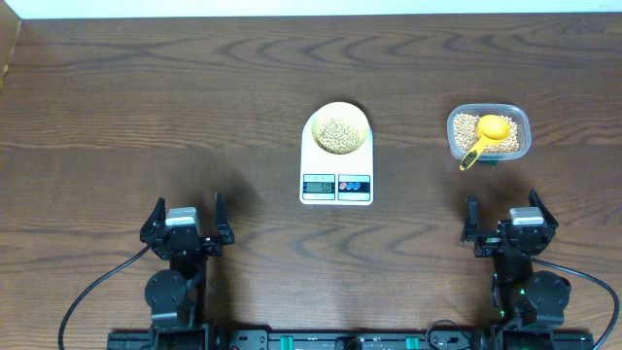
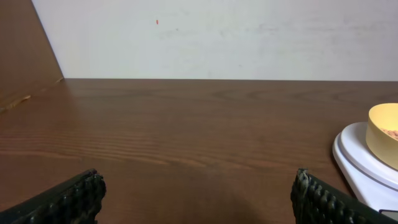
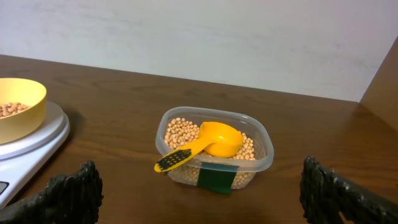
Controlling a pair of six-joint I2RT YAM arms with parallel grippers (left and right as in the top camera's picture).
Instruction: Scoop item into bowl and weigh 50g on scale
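Note:
The pale yellow bowl (image 1: 338, 129) sits on the white scale (image 1: 336, 180) at the table's middle and holds beige beans (image 1: 338, 135). The scale's display reads about 50. More beans (image 1: 467, 126) fill a clear tub (image 1: 520, 124) at the right, with a bright yellow scoop (image 1: 489, 133) resting in it, handle over the front rim. My left gripper (image 1: 187, 222) is open and empty near the front left. My right gripper (image 1: 507, 222) is open and empty in front of the tub. The right wrist view shows the tub (image 3: 261, 155), scoop (image 3: 214, 140) and bowl (image 3: 25, 112); the left wrist view shows the bowl (image 2: 380, 127) and scale (image 2: 360, 163).
A light wall runs along the table's far edge. A wooden side panel (image 2: 25, 56) stands at the far left. A green tape patch (image 3: 215, 177) marks the tub's front wall.

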